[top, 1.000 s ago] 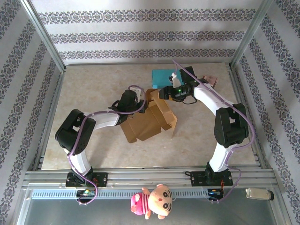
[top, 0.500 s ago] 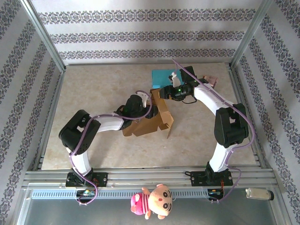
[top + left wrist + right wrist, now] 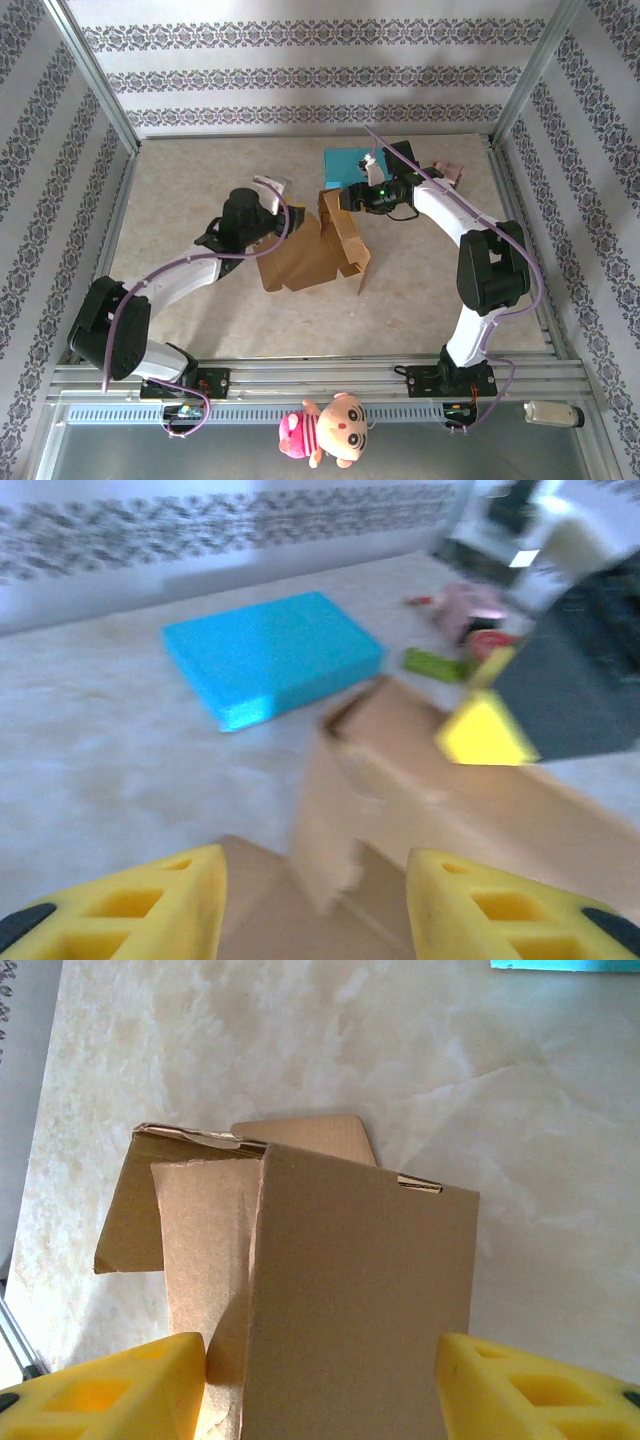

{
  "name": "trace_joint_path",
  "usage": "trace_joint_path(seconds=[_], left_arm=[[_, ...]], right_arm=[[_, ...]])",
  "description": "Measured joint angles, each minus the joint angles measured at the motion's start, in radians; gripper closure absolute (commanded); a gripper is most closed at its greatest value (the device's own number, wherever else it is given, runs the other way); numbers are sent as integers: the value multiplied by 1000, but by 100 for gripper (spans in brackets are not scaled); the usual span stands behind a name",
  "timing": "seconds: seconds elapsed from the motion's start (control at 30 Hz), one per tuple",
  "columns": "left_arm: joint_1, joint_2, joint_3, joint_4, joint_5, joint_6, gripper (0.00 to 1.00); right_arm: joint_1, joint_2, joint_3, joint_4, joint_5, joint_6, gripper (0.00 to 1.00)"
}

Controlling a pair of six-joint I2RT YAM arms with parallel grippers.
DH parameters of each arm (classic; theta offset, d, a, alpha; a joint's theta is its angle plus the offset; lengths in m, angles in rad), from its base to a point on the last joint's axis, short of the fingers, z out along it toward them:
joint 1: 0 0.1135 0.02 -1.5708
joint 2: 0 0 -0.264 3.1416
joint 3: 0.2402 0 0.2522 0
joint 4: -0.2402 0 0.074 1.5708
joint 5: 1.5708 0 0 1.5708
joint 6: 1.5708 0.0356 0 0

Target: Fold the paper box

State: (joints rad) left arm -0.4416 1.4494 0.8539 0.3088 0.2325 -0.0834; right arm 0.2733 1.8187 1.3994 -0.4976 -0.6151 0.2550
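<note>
The brown paper box (image 3: 310, 258) lies partly folded in the middle of the table, with one panel standing up at its far right end. My right gripper (image 3: 338, 197) is at that raised end. In the right wrist view its yellow fingers (image 3: 110, 1390) stand wide apart over the box panel (image 3: 360, 1290), so the gripper (image 3: 320, 1370) is partly open. My left gripper (image 3: 278, 185) hovers to the upper left of the box, apart from it. In the blurred left wrist view the left gripper (image 3: 315, 910) is open, with the box (image 3: 470, 810) ahead and nothing held.
A flat blue box (image 3: 350, 162) (image 3: 270, 655) lies just behind the paper box. Small pink items (image 3: 450, 172) and a green piece (image 3: 435, 663) sit at the back right. Patterned walls and metal frame posts enclose the table. A plush doll (image 3: 325, 430) hangs on the front rail.
My left gripper opened, let go of the box and drew back to the upper left. The box's left part sank flatter. The right gripper stayed in place and narrowed slightly.
</note>
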Motion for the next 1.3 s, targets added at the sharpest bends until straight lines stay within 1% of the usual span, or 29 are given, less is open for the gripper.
trace_joint_path(seconds=[0.1,0.17,0.3,0.43,0.5,0.6,0.8,0.9,1.0,1.13,1.3], left_arm=[[76,115,93,-76,43,151,51],[105,208,164,-134,112,255,51],[116,375,294,-262,288,433,51],[116,484,422,-366,452,526,51],[116,518,469,-393,521,553,51],[116,551,518,-426,594,582,51],[114,596,558,-435,668,607,52],[112,634,599,-436,687,614,53],[104,656,619,-435,687,621,57],[95,673,621,-404,686,619,70],[95,680,608,-339,695,579,77]], right_arm=[[0,0,0,0,0,0,36],[0,0,0,0,0,0,33],[0,0,0,-4,-5,0,30],[0,0,0,-8,-15,0,30],[0,0,0,-8,-20,0,30],[-1,0,0,-8,-28,0,30],[0,0,0,-12,-40,0,30],[0,0,0,-18,-51,0,30],[0,0,0,-25,-68,0,30],[-1,8,10,-37,-91,0,29],[-8,11,13,-38,-123,0,29]])
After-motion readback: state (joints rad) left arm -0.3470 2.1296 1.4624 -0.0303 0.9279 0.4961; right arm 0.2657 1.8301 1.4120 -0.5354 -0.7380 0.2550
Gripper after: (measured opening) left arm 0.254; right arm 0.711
